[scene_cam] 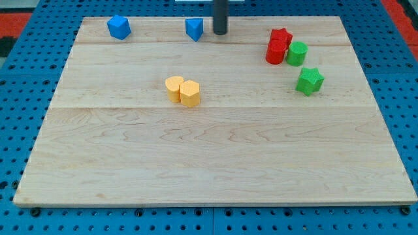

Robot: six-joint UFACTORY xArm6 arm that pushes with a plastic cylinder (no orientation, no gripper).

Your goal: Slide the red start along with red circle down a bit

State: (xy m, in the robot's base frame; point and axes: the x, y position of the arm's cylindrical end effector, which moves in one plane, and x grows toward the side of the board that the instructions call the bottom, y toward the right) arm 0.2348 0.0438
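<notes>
My tip (220, 33), the lower end of the straight dark rod, sits near the top edge of the pale wooden plank surface (215, 156), a bit right of that edge's middle. No jaws on this end effector, so there is no open or closed state to report; it's a bare rod gripping nothing.

Just beside the tip on the view's left: a blue wedge-like block (194, 29), close but whether they touch I can't tell. A second blue block, roughly pentagon-shaped (119, 27), sits further left along the top edge, toward the top-left corner.

Task items: the red star block (281, 37) and the red cylinder block (275, 52) are in the surface's top-right area, well apart from the tip on its right. The star is on the top-edge side, the cylinder directly below it in the view and slightly left; the two look to be touching.

A green cylinder block (297, 53) is pressed against the right side of the red cylinder. A green star block (309, 81) lies below that, slightly toward the right edge, with a small gap from the green cylinder.

Two yellow blocks near the surface's middle, somewhat left of centre: a yellow rounded block (174, 88) and a yellow hexagon-like block (190, 93), touching side by side.

Blue perforated board (405, 78) surrounds the surface on all sides.
</notes>
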